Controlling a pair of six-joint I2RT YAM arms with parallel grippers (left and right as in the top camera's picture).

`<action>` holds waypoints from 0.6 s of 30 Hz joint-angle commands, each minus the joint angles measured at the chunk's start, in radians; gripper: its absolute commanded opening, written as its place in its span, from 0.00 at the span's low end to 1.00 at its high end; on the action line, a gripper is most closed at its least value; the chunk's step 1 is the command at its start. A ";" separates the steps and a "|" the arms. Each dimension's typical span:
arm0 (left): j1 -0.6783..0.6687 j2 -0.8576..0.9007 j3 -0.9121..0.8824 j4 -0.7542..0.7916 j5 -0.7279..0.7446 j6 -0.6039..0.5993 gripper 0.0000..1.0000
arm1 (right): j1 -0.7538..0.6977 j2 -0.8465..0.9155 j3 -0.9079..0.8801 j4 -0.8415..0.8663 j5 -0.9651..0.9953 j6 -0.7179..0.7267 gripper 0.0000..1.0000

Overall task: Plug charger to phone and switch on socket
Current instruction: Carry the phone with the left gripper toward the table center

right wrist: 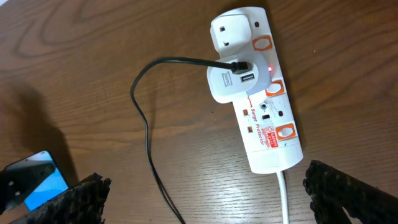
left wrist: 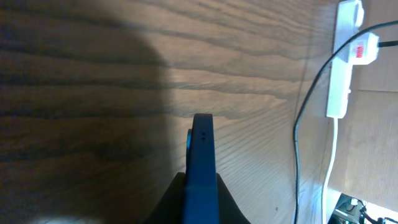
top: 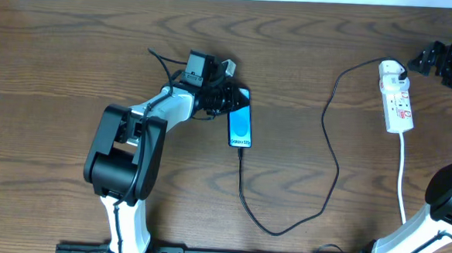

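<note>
The phone (top: 241,126) is held just off the table with its blue screen up, and in the left wrist view its edge (left wrist: 201,155) runs straight out from the jaws. My left gripper (top: 229,96) is shut on the phone's far end. The charger's black cable (top: 334,159) meets the phone's near end, loops across the table and ends in a white adapter (right wrist: 232,81) seated in the socket (right wrist: 268,118). A small red light (right wrist: 271,67) glows beside the adapter. My right gripper (right wrist: 208,198) hovers open over the socket's cord end, with nothing between its fingers.
The socket's thick white cord (top: 403,178) runs toward the front edge beside my right arm's base (top: 439,207). A second white plug (right wrist: 231,32) sits at the strip's far end. The left arm (top: 128,148) stretches across the table's left-middle.
</note>
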 commanded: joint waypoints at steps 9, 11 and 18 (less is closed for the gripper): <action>-0.015 0.008 0.007 -0.005 0.017 -0.038 0.08 | 0.004 -0.004 0.009 0.000 -0.021 0.005 0.99; -0.022 0.009 0.007 -0.006 0.017 -0.038 0.07 | 0.004 -0.004 0.009 -0.001 -0.021 0.005 0.99; -0.040 0.028 0.007 -0.004 0.013 -0.040 0.08 | 0.004 -0.004 0.008 -0.004 -0.028 0.005 0.99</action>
